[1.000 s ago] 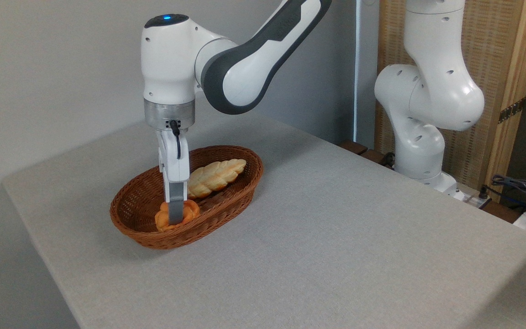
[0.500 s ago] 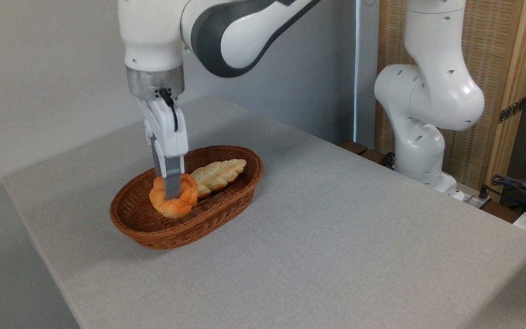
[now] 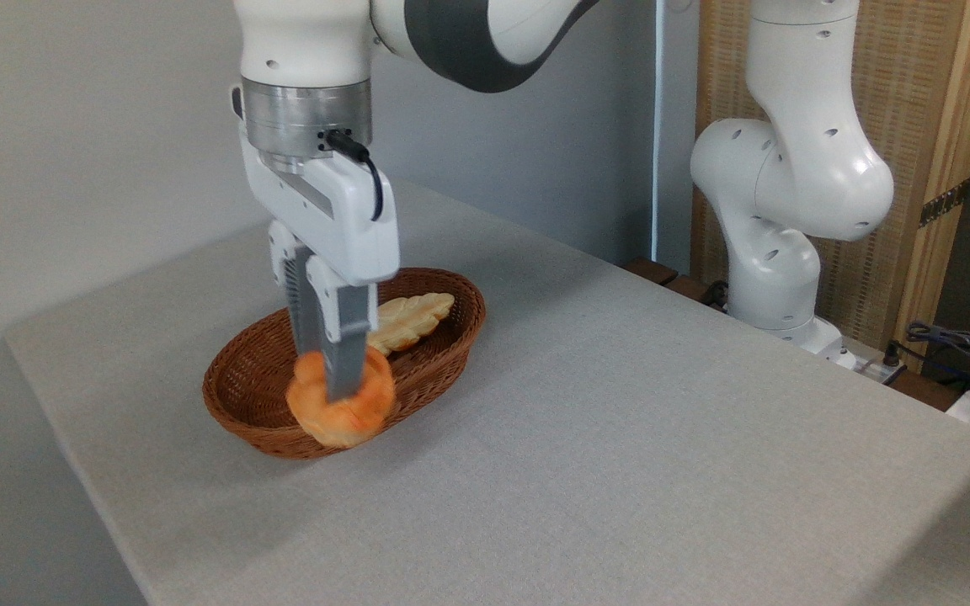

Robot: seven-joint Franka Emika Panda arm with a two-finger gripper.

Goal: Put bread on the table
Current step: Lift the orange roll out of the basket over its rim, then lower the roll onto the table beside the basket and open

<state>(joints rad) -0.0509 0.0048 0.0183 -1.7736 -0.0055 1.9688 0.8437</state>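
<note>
The bread (image 3: 342, 410), a small round orange-golden knotted bun, hangs in the air over the near rim of the wicker basket (image 3: 241, 404). My gripper (image 3: 335, 389) points straight down and is shut on the bun, its grey fingers (image 3: 347, 353) pressed against the bun's sides. The table (image 3: 620, 438) is a large light grey surface spreading to the right and front of the basket.
A longer, paler braided loaf (image 3: 413, 318) lies in the basket's far end. A second white robot arm stands at the table's far right edge. Cables (image 3: 956, 341) lie beyond the right edge, and a wooden screen (image 3: 923, 126) stands behind.
The gripper has lifted the bun out of the basket and carried it towards the camera and slightly right. The wrist has turned, showing the gripper's broad side.
</note>
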